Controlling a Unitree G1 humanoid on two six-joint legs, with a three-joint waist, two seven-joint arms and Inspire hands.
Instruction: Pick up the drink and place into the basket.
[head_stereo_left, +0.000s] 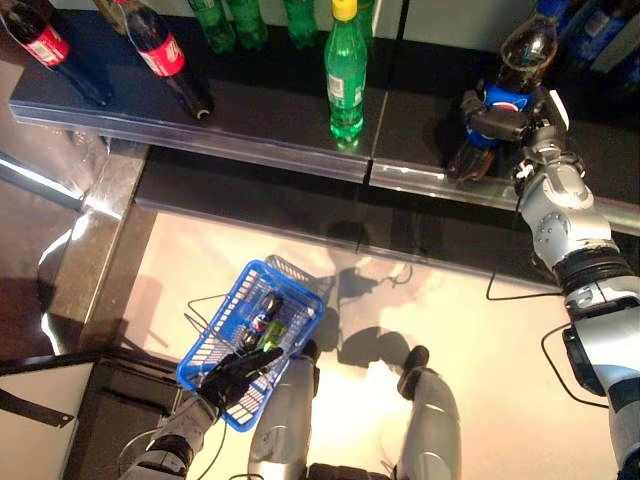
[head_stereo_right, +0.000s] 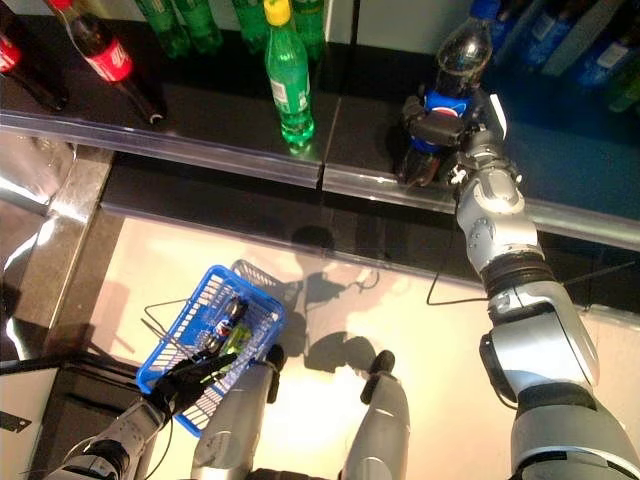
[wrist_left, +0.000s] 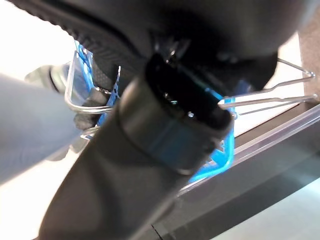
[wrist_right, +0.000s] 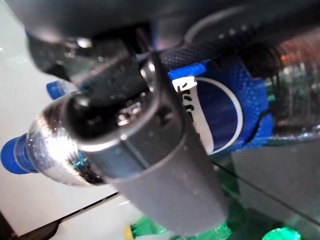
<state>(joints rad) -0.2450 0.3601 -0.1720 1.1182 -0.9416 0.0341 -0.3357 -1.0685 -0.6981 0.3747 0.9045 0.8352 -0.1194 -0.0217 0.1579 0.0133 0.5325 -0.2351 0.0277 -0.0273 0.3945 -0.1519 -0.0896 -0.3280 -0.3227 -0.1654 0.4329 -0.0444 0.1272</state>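
Observation:
A dark cola bottle with a blue label and blue cap stands on the black shelf at the right. My right hand is shut round its lower half. The right wrist view shows the thumb lying across the blue label. Low on the left, my left hand grips a blue plastic basket by its wire handles. A dark blue-labelled bottle and a green one lie inside it.
A green bottle with a yellow cap stands mid-shelf, left of the held bottle. Red-labelled cola bottles and more green bottles stand further left and behind. Blue-capped bottles crowd the far right. The shelf's clear front rail runs across.

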